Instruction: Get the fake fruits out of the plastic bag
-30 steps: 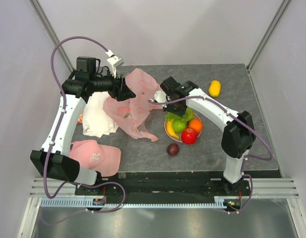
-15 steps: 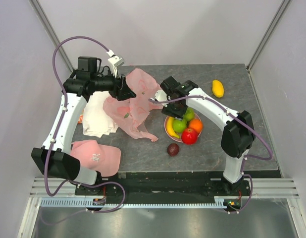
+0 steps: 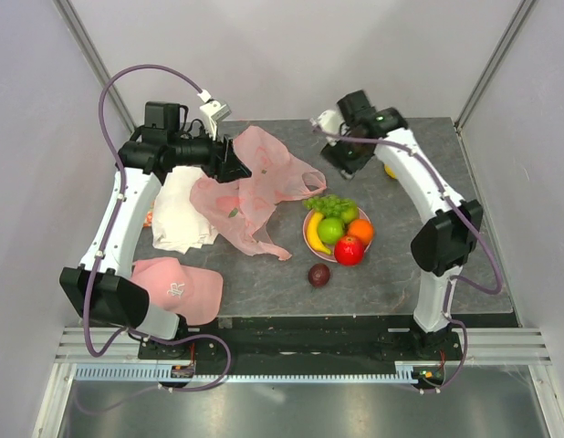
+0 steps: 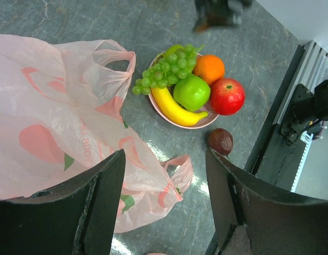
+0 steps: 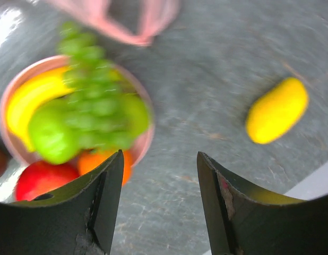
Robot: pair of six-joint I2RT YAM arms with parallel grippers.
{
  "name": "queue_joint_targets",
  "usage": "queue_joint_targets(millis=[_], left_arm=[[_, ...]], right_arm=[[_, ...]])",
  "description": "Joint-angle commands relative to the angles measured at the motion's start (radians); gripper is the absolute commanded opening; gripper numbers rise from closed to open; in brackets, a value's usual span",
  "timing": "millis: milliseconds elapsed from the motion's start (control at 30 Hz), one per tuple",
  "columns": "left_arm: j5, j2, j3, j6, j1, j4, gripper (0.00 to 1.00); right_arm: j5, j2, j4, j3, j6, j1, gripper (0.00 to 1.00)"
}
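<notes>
Top view
- Room: pale walls [image 3: 291,55] on three sides, metal frame posts [image 3: 88,50] in the far corners, slotted rail [image 3: 291,372] along the near edge.
- Surface: dark grey, stone-patterned table [image 3: 401,269], slightly glossy.
- left gripper [image 3: 238,167]: raised over the far-left part of the slab, jaws apart, empty.
- plastic bag [image 3: 255,196]: crumpled directly under and ahead of that gripper, spreading toward the near side.
- right gripper [image 3: 339,157]: raised at the far side, beyond the plate [image 3: 326,258]; its jaws are hard to make out here.
- mango [image 3: 391,172]: just beside the right arm, mostly hidden by it.
- plum [image 3: 318,275]: alone on the slab, nearer than the plate.
- Other: white cloth [image 3: 182,219] and pink cap [image 3: 177,287] under the left arm.

Left wrist view
- Jaws: spread wide, nothing between them.
- Bag: below and to the left of the fingers, one handle reaching the plate.
- Plate load: grapes [image 4: 164,74], banana [image 4: 174,109], green apple [image 4: 191,91], orange [image 4: 209,69], red apple [image 4: 226,95], ahead of the fingers.

Right wrist view
- Picture: blurred.
- Jaws: released, wide, empty.
- Below: plate ahead to the left, mango ahead to the right on bare slab, bag handle at the top.
</notes>
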Motion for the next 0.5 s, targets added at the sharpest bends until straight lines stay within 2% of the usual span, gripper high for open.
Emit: queue_joint_targets(millis=[0, 133, 233, 467], left_arm=[[-0.008, 0.000, 0.040, 0.013, 0.006, -0.015, 0.69], [-0.016, 0.006, 0.043, 0.039, 0.006, -0.048, 0.69], [-0.027, 0.014, 0.055, 0.070, 0.006, -0.087, 0.69], [-0.064, 0.014, 0.043, 0.114, 0.006, -0.131, 0.69]], right_arm=[[-0.044, 0.023, 0.077, 0.031, 0.075, -0.170, 0.65], [-0.034, 0.129, 0.173, 0.034, 0.134, -0.336, 0.65], [-0.005, 0.245, 0.187, 0.099, 0.174, -0.397, 0.68], [0.089, 0.400, 0.247, 0.232, 0.184, -0.411, 0.76]])
